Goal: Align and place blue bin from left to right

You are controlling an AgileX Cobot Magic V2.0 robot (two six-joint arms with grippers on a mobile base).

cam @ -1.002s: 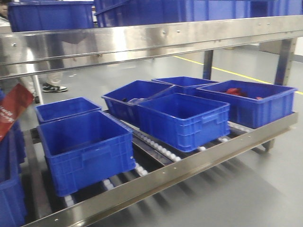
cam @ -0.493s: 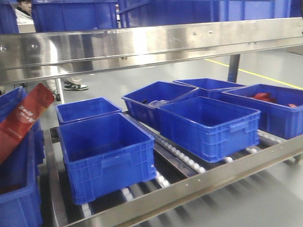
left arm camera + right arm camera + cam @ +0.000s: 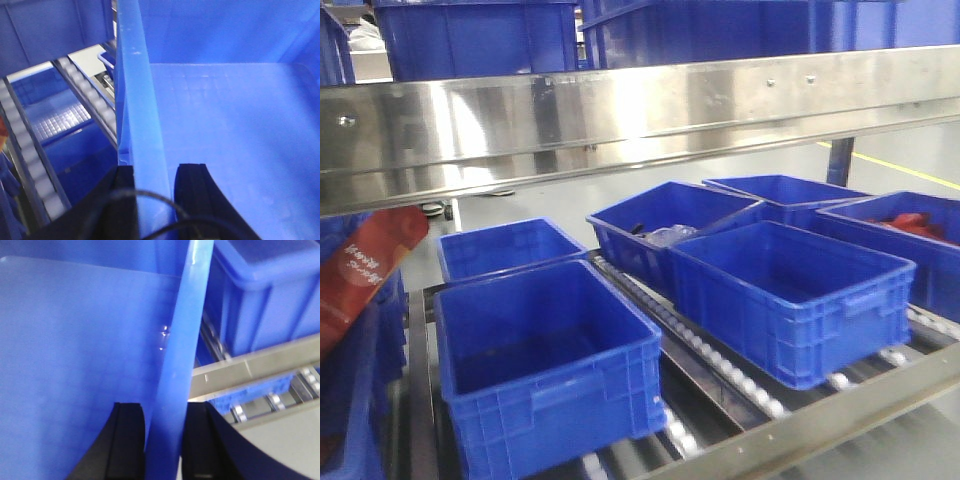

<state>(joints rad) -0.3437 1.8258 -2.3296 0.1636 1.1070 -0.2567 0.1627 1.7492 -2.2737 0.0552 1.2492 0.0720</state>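
Note:
Both wrist views show one blue bin held by its rim. In the left wrist view my left gripper (image 3: pixel 155 172) is shut on the bin's left wall rim (image 3: pixel 137 100). One black finger (image 3: pixel 122 200) is outside the wall and the other is inside. The bin's bare floor (image 3: pixel 225 125) lies to the right. In the right wrist view my right gripper (image 3: pixel 165 415) is shut on the opposite rim (image 3: pixel 187 330), with the bin's inside (image 3: pixel 75 340) to the left. The front view shows neither the grippers nor this bin.
A steel rail (image 3: pixel 620 110) crosses the front view above a roller shelf (image 3: pixel 720 365) with several blue bins. One stands near left (image 3: pixel 540 370) and one in the middle (image 3: pixel 790 290). A red package (image 3: pixel 360 270) leans at the left. More bins sit on the upper shelf (image 3: pixel 480 35).
The front view has come closer to the rack. The shelf bins look larger and have slid right and down in the frame. The steel rail now sits lower.

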